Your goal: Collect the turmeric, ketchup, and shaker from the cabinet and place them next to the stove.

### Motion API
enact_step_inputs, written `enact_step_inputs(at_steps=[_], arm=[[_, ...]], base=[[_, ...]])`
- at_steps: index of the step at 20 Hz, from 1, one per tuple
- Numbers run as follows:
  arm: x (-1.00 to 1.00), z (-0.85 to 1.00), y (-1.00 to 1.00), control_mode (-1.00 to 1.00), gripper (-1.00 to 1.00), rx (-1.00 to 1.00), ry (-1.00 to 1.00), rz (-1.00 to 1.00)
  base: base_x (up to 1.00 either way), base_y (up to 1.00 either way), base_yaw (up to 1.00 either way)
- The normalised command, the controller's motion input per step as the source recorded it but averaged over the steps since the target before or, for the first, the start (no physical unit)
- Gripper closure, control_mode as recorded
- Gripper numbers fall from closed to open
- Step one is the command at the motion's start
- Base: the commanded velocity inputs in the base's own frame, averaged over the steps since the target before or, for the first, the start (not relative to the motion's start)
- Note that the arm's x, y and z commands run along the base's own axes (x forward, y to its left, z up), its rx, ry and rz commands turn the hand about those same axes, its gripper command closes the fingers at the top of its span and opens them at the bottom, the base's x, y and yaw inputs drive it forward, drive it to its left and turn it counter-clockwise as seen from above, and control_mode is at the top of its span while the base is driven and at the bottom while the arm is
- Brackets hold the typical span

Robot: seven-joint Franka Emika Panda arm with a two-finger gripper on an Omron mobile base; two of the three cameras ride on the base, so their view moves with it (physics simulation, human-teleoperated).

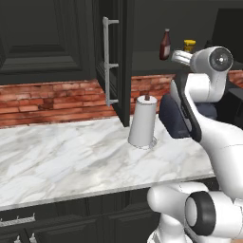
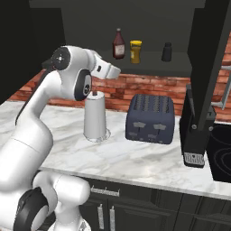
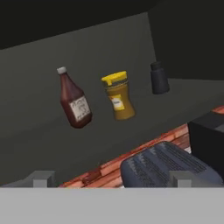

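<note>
Three items stand on the shelf of the open dark cabinet (image 2: 149, 65). The ketchup (image 3: 74, 99) (image 2: 119, 44) (image 1: 165, 45) is a slim dark red bottle on the left. The yellow-topped turmeric (image 3: 118, 96) (image 2: 135, 51) (image 1: 189, 45) is in the middle. The small dark shaker (image 3: 159, 78) (image 2: 167, 52) is on the right. My gripper (image 3: 111, 179) is open, fingertips wide apart with nothing between them. It points forward and slightly down at the shelf from in front, well short of the items. In the right base view the hand (image 2: 108, 70) hangs left of the ketchup.
A white paper towel roll (image 2: 96, 117) (image 1: 143, 122) and a dark blue toaster (image 2: 150, 118) (image 3: 166, 168) stand on the marble counter (image 2: 135, 158) under the shelf. The cabinet doors (image 1: 114, 57) (image 2: 210, 58) hang open on both sides. The black stove (image 2: 221, 158) lies at far right.
</note>
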Motion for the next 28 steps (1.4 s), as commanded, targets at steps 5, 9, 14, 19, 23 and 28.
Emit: enact_step_inputs(at_steps=[5,9,14,19,23,28], arm=[[0.21,0.1,-0.12,-1.0,-1.0,0.0,-0.01,0.0],[0.08,0.0,0.0,-1.0,-1.0,0.0,0.0,0.0],[0.05,0.11,0.0,-1.0,-1.0,0.0,-0.14,0.06],[0.05,0.17,0.0,-1.0,-1.0,0.0,-0.04,0.02],[0.13,0.16,0.0,-1.0,-1.0,0.0,0.0,0.0],[0.26,0.04,-0.04,-1.0,-1.0,0.0,0.0,0.0]], base=[[0.0,0.0,0.0],[0.0,0.0,0.0],[0.0,0.0,0.0],[0.0,0.0,0.0],[0.0,0.0,0.0],[0.0,0.0,0.0]])
